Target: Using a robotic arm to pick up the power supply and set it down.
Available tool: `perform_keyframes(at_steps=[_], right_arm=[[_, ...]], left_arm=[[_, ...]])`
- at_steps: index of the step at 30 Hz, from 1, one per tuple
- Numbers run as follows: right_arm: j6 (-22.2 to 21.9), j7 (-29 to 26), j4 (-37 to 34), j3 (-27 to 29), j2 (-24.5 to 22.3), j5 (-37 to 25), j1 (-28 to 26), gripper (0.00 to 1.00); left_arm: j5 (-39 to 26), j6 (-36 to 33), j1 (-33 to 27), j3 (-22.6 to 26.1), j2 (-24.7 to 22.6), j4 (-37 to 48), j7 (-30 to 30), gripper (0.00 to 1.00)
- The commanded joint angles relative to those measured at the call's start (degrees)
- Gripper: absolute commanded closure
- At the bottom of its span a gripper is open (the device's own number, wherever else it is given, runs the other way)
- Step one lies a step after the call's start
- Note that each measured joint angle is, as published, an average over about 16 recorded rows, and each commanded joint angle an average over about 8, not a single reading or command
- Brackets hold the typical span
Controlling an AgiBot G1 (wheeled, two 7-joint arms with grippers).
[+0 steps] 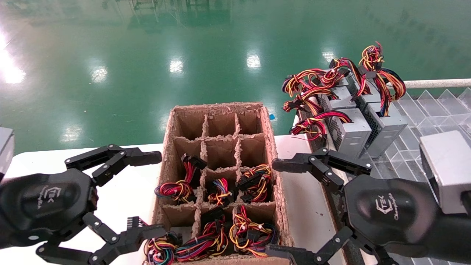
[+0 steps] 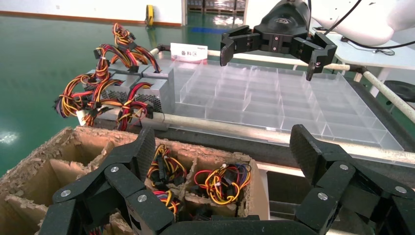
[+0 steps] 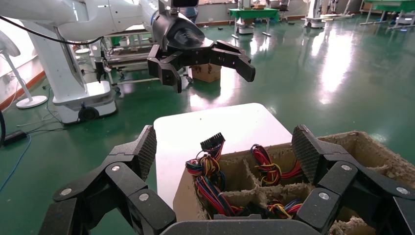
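A brown cardboard box [image 1: 220, 176] with paper dividers sits on a white table [image 1: 125, 191] in the middle of the scene, between the two grippers. Its far cells look bare, while the near cells hold bundles of red, yellow and black wires [image 1: 254, 182] with black plugs. The left gripper [image 1: 145, 195] hangs over the table just left of the box with its fingers spread wide, holding nothing. The right gripper [image 1: 276, 208] hangs just right of the box, fingers also spread wide and holding nothing. Further off to the right, a group of silver-grey power supplies [image 1: 353, 125] stands at the far left corner of a clear plastic tray [image 1: 434, 114] with many compartments, their wire bundles spilling toward the box. The left wrist view shows the tray's full grid, a white label card [image 2: 195, 53] at its far edge behind the power supplies [image 2: 147, 88], and the right gripper [image 2: 266, 61] over the tray. The right wrist view shows the left gripper [image 3: 213, 68] above the table's left end, its white arm [image 3: 98, 19], and other machines on the green floor [image 3: 313, 63].
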State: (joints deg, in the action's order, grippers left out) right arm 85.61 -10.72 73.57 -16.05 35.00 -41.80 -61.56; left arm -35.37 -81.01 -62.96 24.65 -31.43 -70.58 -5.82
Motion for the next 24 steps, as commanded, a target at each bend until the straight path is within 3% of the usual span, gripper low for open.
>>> perform_keyframes(at_steps=[1, 24], right_arm=[[0.00, 0.00, 0.00, 0.00, 0.00, 0.00, 0.00, 0.00], [0.00, 0.00, 0.00, 0.00, 0.00, 0.00, 0.00, 0.00]], left_arm=[[0.00, 0.00, 0.00, 0.00, 0.00, 0.00, 0.00, 0.00], [0.00, 0.00, 0.00, 0.00, 0.00, 0.00, 0.00, 0.00]])
